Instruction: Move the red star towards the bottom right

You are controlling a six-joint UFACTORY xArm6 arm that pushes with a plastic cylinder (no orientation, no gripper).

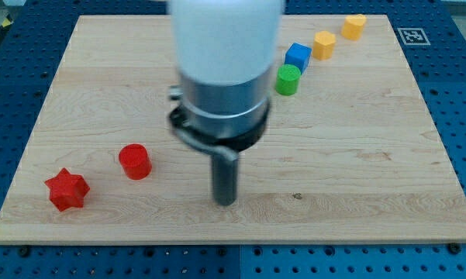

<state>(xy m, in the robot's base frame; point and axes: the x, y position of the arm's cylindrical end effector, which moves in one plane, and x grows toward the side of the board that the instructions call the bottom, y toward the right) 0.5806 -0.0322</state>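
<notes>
The red star (67, 190) lies near the board's bottom left corner. A red cylinder (135, 161) stands just to its upper right. My tip (226, 201) rests on the board near the bottom centre, well to the right of both red blocks and touching neither. The arm's white and grey body hangs over the board's middle and hides what lies behind it.
A green cylinder (288, 79), a blue block (298, 56), an orange block (323, 45) and a yellow-orange block (353, 26) form a diagonal row toward the top right. The wooden board (372, 155) lies on a blue perforated table. A marker tag (411, 35) sits at the top right corner.
</notes>
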